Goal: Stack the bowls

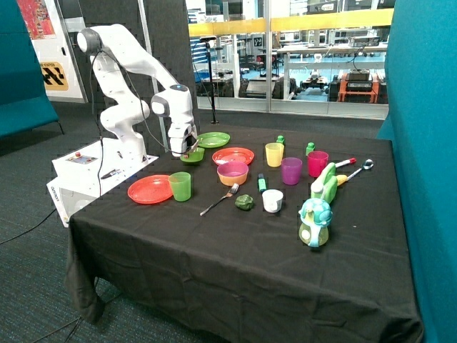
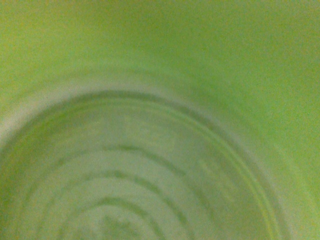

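Table draped in black cloth (image 1: pixel 235 250), bearing flat red plastic plate (image 1: pixel 148 189), green plastic cup (image 1: pixel 181 186), metal fork (image 1: pixel 218 201), white mug (image 1: pixel 272 201).

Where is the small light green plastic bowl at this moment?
In the outside view, the light green bowl is held in the gripper just above the table, between the flat green plate and the red plate.

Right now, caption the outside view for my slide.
Franka's tool down at the light green bowl; purple bowl waits beside the red plate.

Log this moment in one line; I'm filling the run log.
gripper: down at green bowl | purple bowl: apart, on yellow bowl | stack: incomplete
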Controlling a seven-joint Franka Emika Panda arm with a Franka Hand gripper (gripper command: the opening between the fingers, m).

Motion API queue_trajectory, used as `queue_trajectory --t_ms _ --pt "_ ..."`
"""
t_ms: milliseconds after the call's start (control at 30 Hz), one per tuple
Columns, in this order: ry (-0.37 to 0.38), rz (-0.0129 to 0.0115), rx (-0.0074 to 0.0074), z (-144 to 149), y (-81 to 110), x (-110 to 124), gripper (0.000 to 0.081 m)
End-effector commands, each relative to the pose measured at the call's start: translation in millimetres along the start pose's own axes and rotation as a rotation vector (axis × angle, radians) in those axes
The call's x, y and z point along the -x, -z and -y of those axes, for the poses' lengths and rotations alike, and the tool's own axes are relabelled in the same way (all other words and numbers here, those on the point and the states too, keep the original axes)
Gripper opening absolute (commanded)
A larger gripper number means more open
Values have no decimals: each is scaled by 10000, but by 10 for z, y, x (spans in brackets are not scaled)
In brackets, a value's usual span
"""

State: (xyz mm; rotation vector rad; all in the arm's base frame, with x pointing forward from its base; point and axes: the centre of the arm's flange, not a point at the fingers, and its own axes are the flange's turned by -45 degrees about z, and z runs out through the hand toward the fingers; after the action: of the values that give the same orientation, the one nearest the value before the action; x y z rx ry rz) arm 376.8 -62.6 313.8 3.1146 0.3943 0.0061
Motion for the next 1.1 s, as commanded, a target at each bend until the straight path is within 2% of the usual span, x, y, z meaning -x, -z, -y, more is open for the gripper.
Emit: queue_trajectory --t_ms 0,333,500,1067 --pt "-12 36 -26 -1 168 -148 0" --pt "-87 36 -26 0 286 -368 0" --pt "-305 36 -26 -41 412 -703 0" --pt "-206 36 -26 -50 643 -1179 0"
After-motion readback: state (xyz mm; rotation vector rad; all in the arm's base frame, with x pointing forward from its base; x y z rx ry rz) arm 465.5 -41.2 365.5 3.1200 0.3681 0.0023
